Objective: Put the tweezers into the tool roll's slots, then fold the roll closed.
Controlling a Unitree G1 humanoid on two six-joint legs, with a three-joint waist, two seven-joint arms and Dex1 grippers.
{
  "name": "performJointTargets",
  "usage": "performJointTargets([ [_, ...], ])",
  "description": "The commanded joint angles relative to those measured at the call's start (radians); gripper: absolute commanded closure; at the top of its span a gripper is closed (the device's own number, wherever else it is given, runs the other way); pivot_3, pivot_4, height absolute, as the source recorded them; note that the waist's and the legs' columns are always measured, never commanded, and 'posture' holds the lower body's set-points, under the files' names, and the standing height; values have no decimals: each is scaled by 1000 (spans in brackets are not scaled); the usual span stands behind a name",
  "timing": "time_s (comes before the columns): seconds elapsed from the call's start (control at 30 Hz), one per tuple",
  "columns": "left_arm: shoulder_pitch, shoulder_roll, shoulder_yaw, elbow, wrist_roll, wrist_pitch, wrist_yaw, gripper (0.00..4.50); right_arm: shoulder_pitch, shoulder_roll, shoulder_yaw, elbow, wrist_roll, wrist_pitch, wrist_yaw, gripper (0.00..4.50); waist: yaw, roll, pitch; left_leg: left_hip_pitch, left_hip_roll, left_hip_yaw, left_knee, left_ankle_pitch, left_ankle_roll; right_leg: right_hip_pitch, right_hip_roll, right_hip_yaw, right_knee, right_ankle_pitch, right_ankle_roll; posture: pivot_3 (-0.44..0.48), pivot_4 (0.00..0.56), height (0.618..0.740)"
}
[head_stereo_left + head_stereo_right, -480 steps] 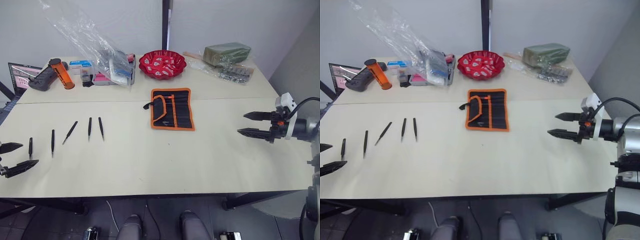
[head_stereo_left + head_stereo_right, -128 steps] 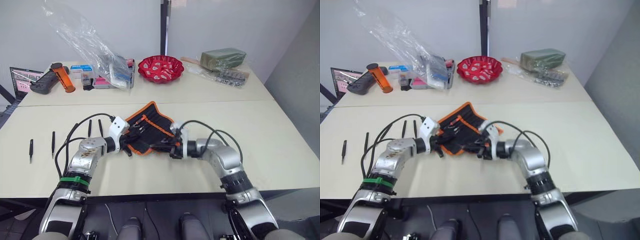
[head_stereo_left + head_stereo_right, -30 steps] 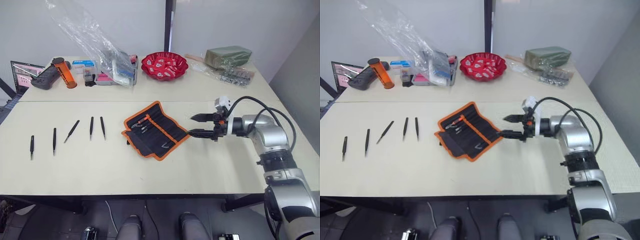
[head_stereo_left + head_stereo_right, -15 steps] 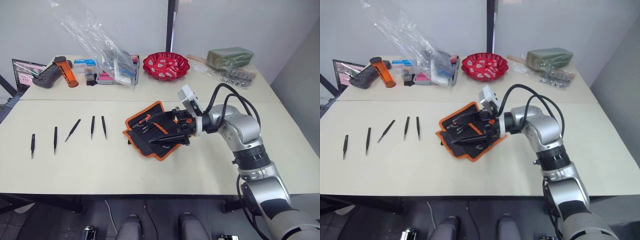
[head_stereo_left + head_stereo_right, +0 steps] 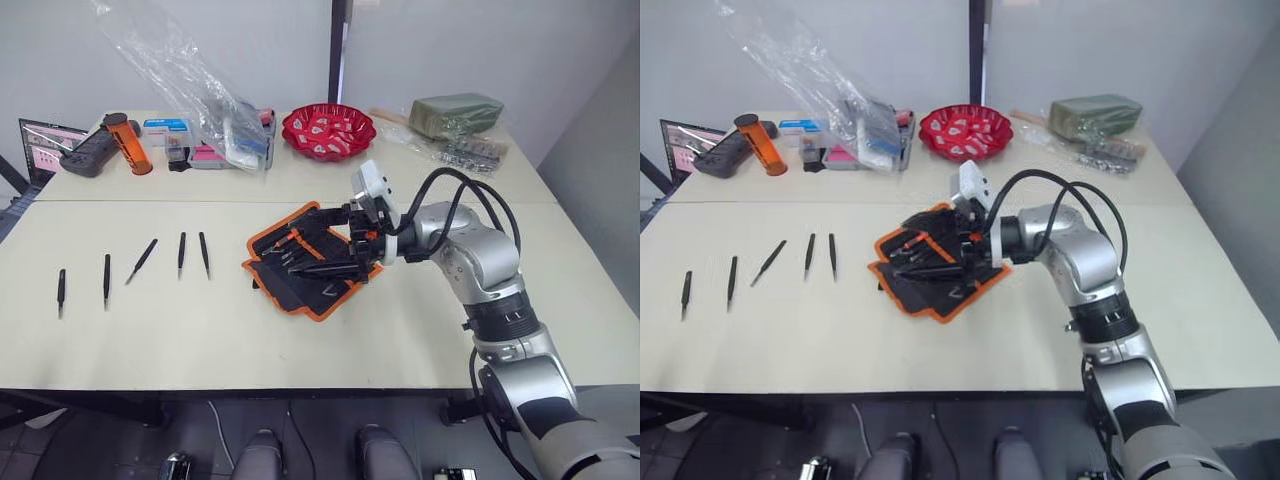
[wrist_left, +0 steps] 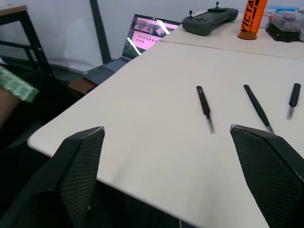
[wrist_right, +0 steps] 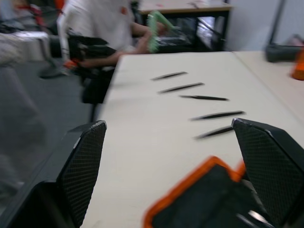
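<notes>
While five tweezers (image 5: 181, 250) lie untouched at nine o'clock, right hand (image 5: 312, 244) hovers spread above the limp roll (image 5: 308, 262); slim, slippery tweezers need mid-shaft pinching.

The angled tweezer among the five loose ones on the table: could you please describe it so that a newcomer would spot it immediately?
On the beige table, left of the black fabric tool roll with orange edging, five slim black pointed tweezers lie in a row. It is the middle one. The other four run roughly parallel, while this one lies slanted across their direction.
</notes>
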Motion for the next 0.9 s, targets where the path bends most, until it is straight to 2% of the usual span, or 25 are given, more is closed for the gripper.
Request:
performJointTargets([
  [0.03,-104,98,-58,126,54,52,18,0,-7,21,-24,-35,12,-3,-54,13,0,0,0,0,0,0,0,0,0,0,0,0,1,0,0,0,150,740],
  [0.27,-375,232,-206,440,168,82,9,0,-15,-16,-32,-54,85,106,-20,13,-3,0,0,0,1,0,-2,0,0,-2,1,0,1,0,-1,0,150,740],
  [0.37,-480,254,-263,558,215,82,18,0,-15,-28,-37,-70,90,116,-24,13,0,0,0,0,1,0,-1,0,0,-2,1,0,2,0,-1,0,150,740],
  [0.5,-552,240,-309,572,246,105,52,0,-9,-42,-48,-95,98,132,-47,13,0,0,0,0,1,0,-1,0,0,-2,1,0,2,1,-1,0,150,740],
  [0.67,-559,198,-310,501,236,174,104,0,0,-57,-54,-121,107,149,-75,13,-2,0,0,0,1,0,-2,0,0,-3,1,0,3,1,-1,0,150,740],
  [0.9,-571,154,-336,468,254,193,122,2212,9,-73,-52,-142,100,153,-88,0,4,0,0,0,1,0,-1,0,0,-2,0,0,3,1,-1,0,150,740],
])
